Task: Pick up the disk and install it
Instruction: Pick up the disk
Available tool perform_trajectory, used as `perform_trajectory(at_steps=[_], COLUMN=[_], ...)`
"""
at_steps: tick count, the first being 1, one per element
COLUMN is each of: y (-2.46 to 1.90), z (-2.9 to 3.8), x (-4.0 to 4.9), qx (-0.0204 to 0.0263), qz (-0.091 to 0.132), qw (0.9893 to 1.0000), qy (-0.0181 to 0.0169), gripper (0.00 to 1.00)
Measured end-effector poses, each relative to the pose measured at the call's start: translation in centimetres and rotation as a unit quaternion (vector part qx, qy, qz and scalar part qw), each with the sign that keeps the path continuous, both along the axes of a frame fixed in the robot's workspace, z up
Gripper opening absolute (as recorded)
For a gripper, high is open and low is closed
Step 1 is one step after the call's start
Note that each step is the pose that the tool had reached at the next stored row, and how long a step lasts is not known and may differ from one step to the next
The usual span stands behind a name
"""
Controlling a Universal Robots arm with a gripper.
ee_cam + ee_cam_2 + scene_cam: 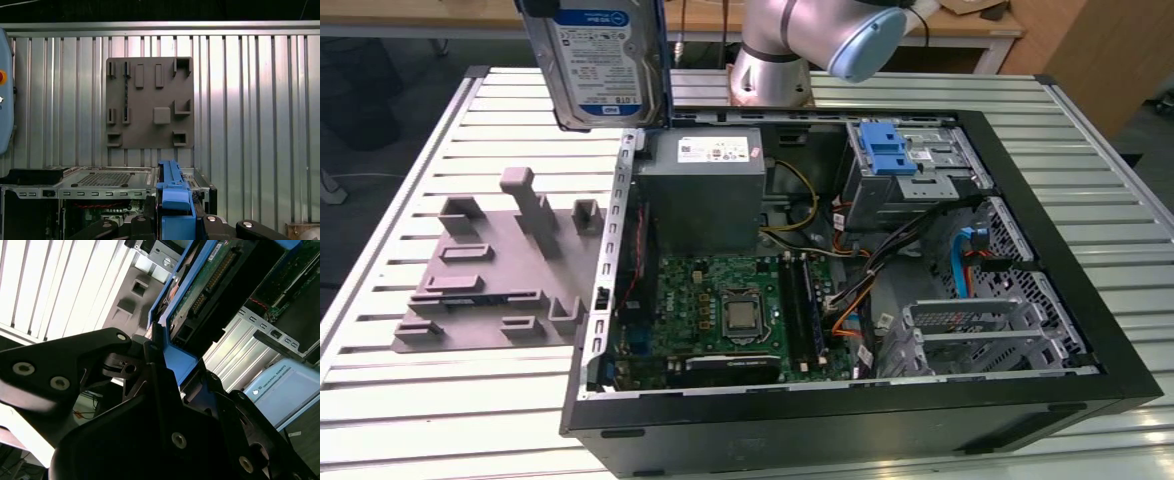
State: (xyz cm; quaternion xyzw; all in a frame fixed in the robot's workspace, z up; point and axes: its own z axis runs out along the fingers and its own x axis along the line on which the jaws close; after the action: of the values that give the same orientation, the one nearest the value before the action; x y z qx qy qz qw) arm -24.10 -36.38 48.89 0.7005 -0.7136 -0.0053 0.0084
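Observation:
The disk (600,60) hangs upright in the air at the exterior view's upper left, label side showing, above the back left corner of the open computer case (1067,300). In the second wrist view its green circuit-board underside (200,285) and blue carrier frame (175,362) sit between the black fingers (150,370). My gripper (175,222) is shut on the carrier's blue edge (174,192), which sticks out past the fingers in the first wrist view.
A grey fixture plate (494,270) with upright pegs lies on the slatted table (400,390), to the case's left in the exterior view. Inside the case are a grey power-supply box (707,190), a green motherboard (720,310) and a drive bay with a blue latch (891,150). The arm's base (774,70) stands behind the case.

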Motion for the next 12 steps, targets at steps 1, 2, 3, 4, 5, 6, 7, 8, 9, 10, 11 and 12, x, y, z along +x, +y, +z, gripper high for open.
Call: perform_trajectory(at_steps=[1, 2, 3, 4, 5, 6, 7, 8, 9, 10, 11, 12], y=[0.00, 0.00, -0.01, -0.05, -0.14, -0.28, -0.46, -0.65, -0.84, -1.02, -1.20, -1.35], z=[0.00, 0.00, 0.00, 0.00, 0.00, 0.00, 0.00, 0.00, 0.00, 0.00, -0.01, -0.01], x=[0.07, 0.17, 0.25, 0.32, 0.37, 0.42, 0.45, 0.46, 0.48, 0.49, 0.50, 0.51], qx=[0.0000, 0.0000, 0.0000, 0.0000, 0.0000, 0.0000, 0.0000, 0.0000, 0.0000, 0.0000, 0.0000, 0.0000], qz=[0.000, 0.000, 0.000, 0.000, 0.000, 0.000, 0.000, -0.001, -0.001, -0.001, -0.001, -0.002], qw=[1.0000, 1.0000, 1.0000, 1.0000, 1.0000, 1.0000, 1.0000, 1.0000, 1.0000, 1.0000, 1.0000, 1.0000], qy=[0.0000, 0.0000, 0.0000, 0.0000, 0.0000, 0.0000, 0.0000, 0.0000, 0.0000, 0.0000, 0.0000, 0.0000], gripper=[0.36, 0.36, 0.36, 0.36, 0.36, 0.36, 0.36, 0.36, 0.36, 0.36, 0.36, 0.36])
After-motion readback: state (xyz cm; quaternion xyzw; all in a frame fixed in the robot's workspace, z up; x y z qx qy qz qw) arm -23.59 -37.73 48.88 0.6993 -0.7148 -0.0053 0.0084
